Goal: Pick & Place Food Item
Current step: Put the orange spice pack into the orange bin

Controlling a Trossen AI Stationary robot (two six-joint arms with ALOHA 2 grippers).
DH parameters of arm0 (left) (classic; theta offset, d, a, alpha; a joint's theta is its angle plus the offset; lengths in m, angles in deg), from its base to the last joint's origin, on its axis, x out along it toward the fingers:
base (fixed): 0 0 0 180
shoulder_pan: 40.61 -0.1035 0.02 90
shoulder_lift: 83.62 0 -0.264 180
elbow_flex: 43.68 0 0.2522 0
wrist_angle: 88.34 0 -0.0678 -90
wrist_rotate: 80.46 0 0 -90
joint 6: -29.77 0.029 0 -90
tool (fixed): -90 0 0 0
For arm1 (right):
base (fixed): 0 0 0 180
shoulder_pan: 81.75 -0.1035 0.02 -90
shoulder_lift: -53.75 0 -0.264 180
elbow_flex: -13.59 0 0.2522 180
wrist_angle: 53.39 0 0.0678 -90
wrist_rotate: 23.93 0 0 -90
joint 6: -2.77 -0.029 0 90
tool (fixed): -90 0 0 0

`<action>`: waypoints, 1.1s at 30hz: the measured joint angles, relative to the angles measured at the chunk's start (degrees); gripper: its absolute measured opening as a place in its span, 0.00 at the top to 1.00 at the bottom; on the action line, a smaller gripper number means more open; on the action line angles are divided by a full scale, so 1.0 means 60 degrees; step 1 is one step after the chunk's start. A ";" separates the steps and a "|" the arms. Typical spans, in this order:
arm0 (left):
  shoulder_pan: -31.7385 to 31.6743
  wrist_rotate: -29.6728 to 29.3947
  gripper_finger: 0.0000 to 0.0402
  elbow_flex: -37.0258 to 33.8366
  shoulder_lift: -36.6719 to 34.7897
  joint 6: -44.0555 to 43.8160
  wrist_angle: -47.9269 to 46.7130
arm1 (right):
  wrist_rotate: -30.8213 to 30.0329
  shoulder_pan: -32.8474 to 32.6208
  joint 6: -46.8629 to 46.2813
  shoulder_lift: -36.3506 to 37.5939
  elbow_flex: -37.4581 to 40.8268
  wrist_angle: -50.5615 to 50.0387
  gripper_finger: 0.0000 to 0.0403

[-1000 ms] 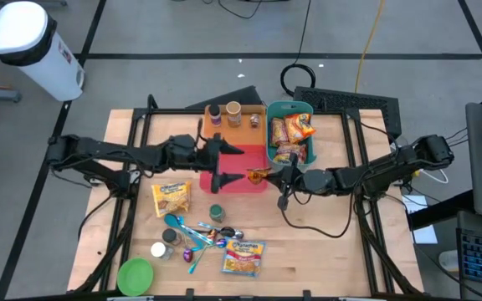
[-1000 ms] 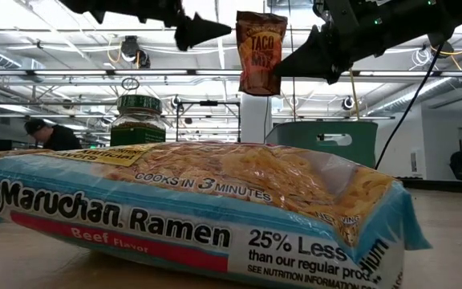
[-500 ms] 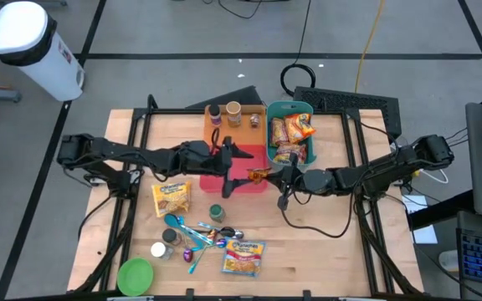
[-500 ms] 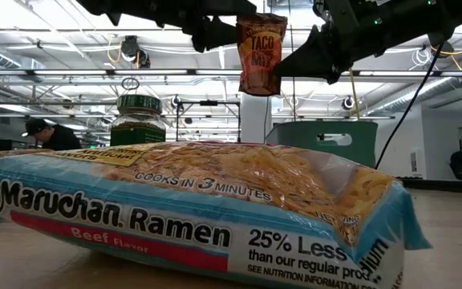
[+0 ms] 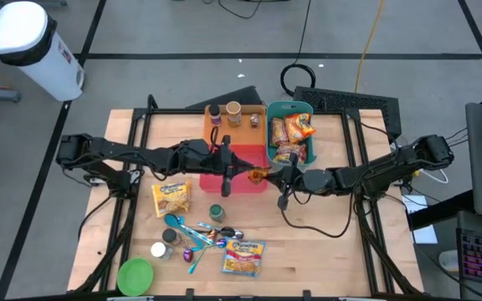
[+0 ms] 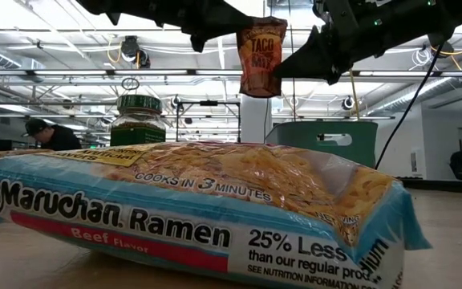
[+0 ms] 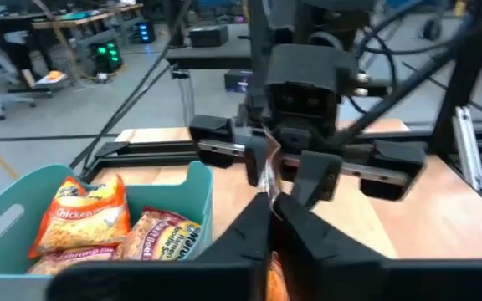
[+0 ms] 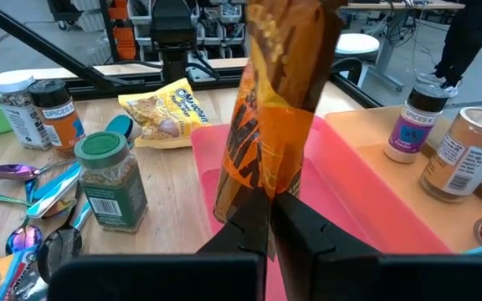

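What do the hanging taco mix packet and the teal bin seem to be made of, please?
The orange-brown taco mix packet looks like thin printed foil or plastic film: it creases and shines, pinched by the right hand. The teal bin looks like matte moulded plastic, with smooth rounded walls and a handle cut-out.

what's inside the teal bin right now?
The teal bin holds several noodle packets: orange and yellow wrappers, one reading "Chicken" in the left wrist view. They cover the bin floor, so anything beneath them is hidden. The taco mix packet is not inside; it hangs between both grippers.
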 joint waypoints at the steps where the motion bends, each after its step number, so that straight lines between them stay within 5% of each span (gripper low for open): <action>1: -0.0010 0.0119 0.97 -0.0003 -0.0079 0.0070 -0.0078 | 0.0000 0.0000 0.0030 0.0000 0.0000 -0.0004 0.99; 6: -0.0021 -0.0012 0.99 -0.0022 -0.0667 0.0546 -0.0498 | 0.0007 -0.0004 0.0063 0.0014 -0.0010 0.0017 0.92; 11: -0.0272 -0.1308 0.99 -0.0011 -0.2021 0.1255 -0.1425 | 0.0004 -0.0004 0.0007 0.0084 0.0001 0.0037 0.79; 19: -0.1746 -0.2264 0.99 -0.0244 -0.3263 0.1464 -0.2618 | 0.0011 -0.0004 -0.0040 0.0066 0.0007 -0.0217 0.64; 33: -0.4854 -0.1572 0.99 -0.4252 -0.3025 0.0805 0.2472 | 0.0014 -0.0004 -0.0043 0.0066 0.0007 -0.0160 0.63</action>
